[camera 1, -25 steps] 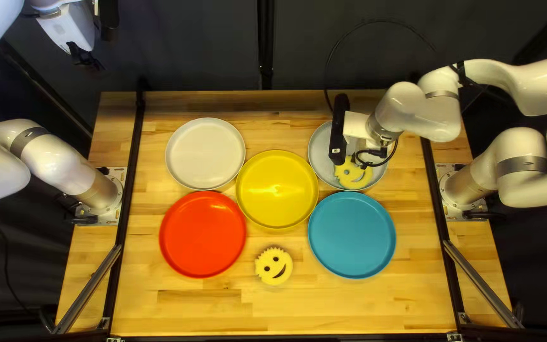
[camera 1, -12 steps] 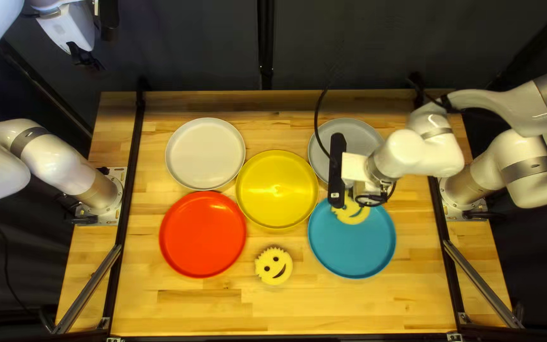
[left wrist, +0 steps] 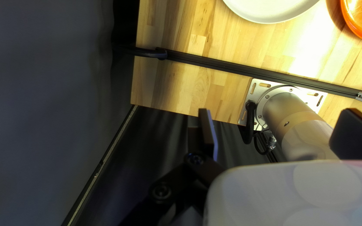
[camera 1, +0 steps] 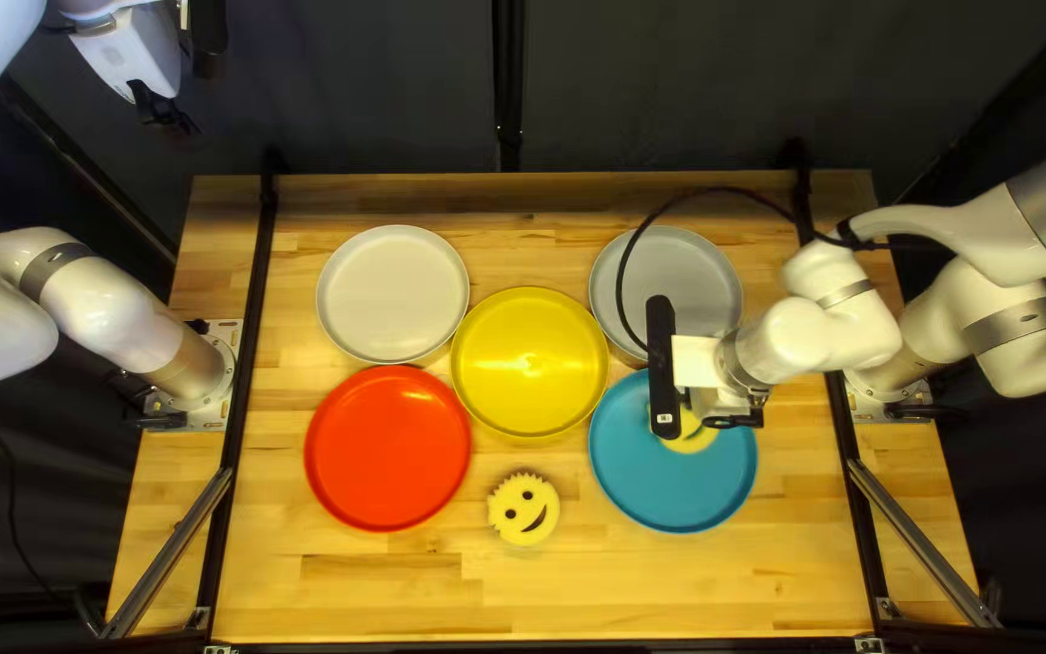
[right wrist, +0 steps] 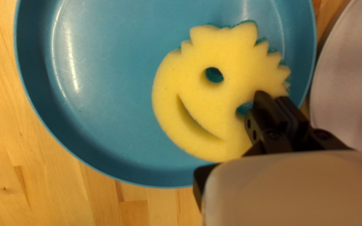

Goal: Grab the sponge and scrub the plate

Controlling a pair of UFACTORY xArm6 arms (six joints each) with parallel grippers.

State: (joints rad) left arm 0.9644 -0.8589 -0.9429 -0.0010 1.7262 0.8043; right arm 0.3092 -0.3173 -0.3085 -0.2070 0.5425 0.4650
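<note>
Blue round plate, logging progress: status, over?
Right gripper shut on yellow smiley sponge, over blue plate. Left gripper open, off to the side. No obstruction seen; grey round plate close by.

The bench point(camera 1: 668, 594) offers a free lane along its near edge; the right arm point(camera 1: 789, 339) overhangs the blue plate point(camera 1: 668, 485).

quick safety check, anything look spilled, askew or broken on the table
Nothing stands out. The plates lie flat, with no spill or damage in sight. The jagged edge of the smiley sponge in my right gripper looks like its cut shape, since the second sponge on the table has one too.
</note>
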